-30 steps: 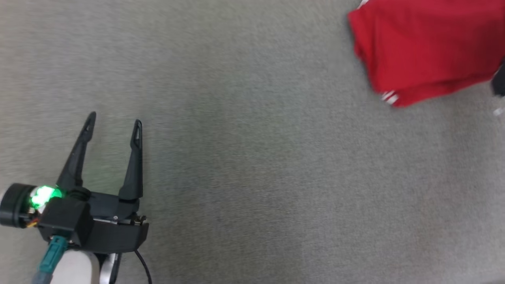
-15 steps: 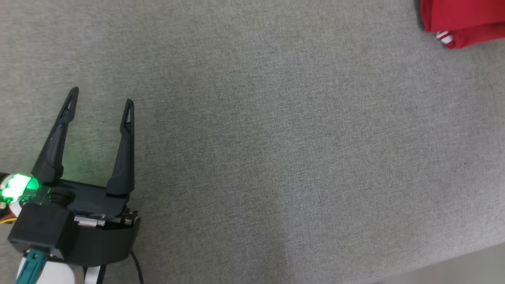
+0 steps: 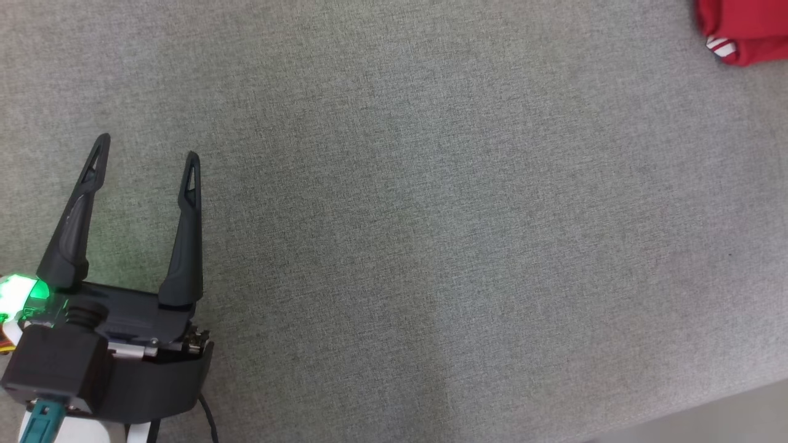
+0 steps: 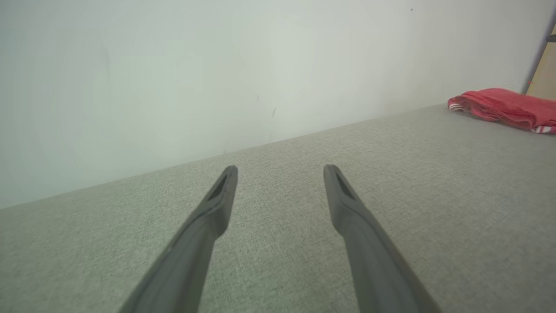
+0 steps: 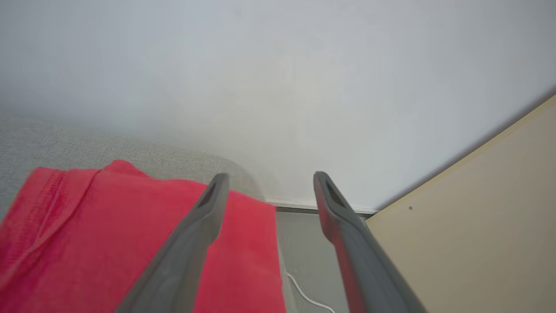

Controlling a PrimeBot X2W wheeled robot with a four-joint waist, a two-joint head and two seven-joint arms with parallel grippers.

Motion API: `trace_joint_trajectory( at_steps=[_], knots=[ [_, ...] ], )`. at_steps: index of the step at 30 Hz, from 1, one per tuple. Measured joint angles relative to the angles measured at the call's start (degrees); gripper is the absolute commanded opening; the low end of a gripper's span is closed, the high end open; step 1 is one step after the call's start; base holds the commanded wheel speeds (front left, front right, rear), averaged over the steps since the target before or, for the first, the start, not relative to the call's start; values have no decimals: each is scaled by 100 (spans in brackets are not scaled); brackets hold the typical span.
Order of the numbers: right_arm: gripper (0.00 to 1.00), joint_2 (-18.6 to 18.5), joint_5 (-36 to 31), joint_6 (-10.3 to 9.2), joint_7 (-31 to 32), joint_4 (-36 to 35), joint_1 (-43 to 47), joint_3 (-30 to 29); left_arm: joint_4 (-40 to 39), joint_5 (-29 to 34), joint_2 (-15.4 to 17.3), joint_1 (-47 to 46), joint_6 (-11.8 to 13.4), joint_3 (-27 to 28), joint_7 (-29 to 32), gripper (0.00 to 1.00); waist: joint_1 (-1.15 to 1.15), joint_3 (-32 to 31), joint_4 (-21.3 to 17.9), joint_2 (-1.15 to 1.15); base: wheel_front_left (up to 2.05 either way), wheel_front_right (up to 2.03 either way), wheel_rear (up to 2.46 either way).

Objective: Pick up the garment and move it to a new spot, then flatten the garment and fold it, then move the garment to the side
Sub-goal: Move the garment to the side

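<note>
The garment (image 3: 748, 27) is bright red cloth, folded into a low, flat bundle, with a band of white stripes (image 3: 720, 47) at one corner. It lies at the far right end of a grey fabric surface (image 3: 431, 246), close to the pale wall (image 4: 173, 87).

The head view catches just the striped corner of it at the upper right. The left wrist view shows it side-on as a thin red heap (image 4: 504, 106) with striped edges at both ends. The right wrist view gives the close look: a stitched seam and soft creases across the red cloth (image 5: 87, 234), the surface's rounded end, a beige panel (image 5: 478, 217) and a white cable (image 5: 304, 293) on the floor below.

The left gripper (image 3: 146, 147) sits at the near left, fingers spread apart and empty, well apart from the garment. The right gripper (image 5: 270, 176) is right at the garment with its fingers also apart and nothing between them. One finger crosses the red cloth and the other lies past its edge. Whether either touches the cloth cannot be told.
</note>
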Motion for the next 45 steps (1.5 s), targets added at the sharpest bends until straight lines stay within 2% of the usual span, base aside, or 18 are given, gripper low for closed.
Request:
trace_joint_trajectory(
  at_steps=[8, 12, 16, 23, 35, 45],
  knots=[
    [100, 153, -76, 0, -151, -163, 24, -53, 275, -73, -78, 40, 102, -10, -202, 100, 0, -263, 41, 0, 0, 0, 0],
    [100, 221, -56, 0, -175, -466, 311, -78, 612, -202, -208, 127, 163, -20, -413, 100, 0, -533, 111, 0, 0, 0, 0],
    [100, 468, 54, 0, -185, -911, 712, -188, 951, -316, -311, 310, 254, 32, -602, 100, 0, -871, 210, -2, 0, 0, 0],
    [100, 656, 46, 0, -196, -1550, 1748, -492, 1513, -535, -527, 690, 332, 66, -793, 100, -1, -1506, 429, -1, 0, 0, 0],
    [100, 1459, -64, 0, -197, -2709, 3908, -1158, 2037, -658, -695, 1178, 332, 255, -848, 100, -2, -2602, 827, -2, 0, 0, 0],
    [100, 2131, -233, 0, -76, -3822, 5617, -1772, 2281, -658, -732, 1459, 266, 366, -848, 100, -1, -3252, 1191, -2, 0, 0, 0]
  ],
)
